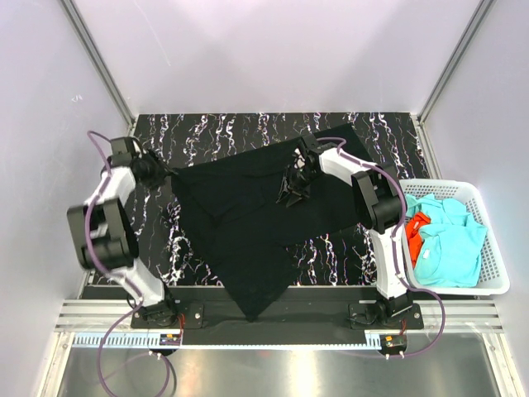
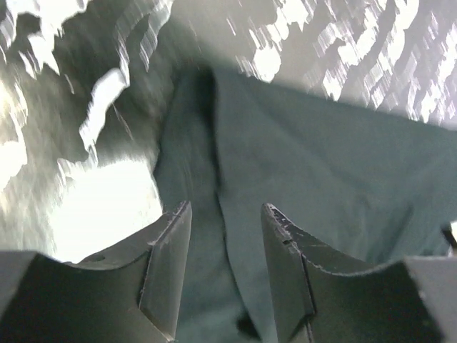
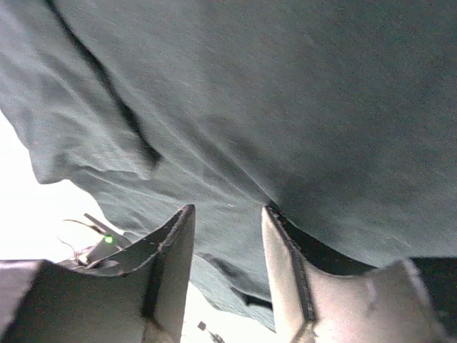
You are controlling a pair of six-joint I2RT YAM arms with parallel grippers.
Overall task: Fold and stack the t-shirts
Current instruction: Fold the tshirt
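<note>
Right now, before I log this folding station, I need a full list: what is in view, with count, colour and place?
black t-shirt: one, black, spread rumpled across the table's middle, one corner reaching the near edge
turquoise t-shirts: heaped, count unclear, turquoise, in the basket
orange-red t-shirt: one, orange-red, in the basket, left of the turquoise heap
basket: one, white lattice, at the right, beside the marbled top
table: one, black with white marbling
left gripper: one, black, jaws apart, at the shirt's left edge
right gripper: one, black, jaws apart, over the shirt's far middle
</note>
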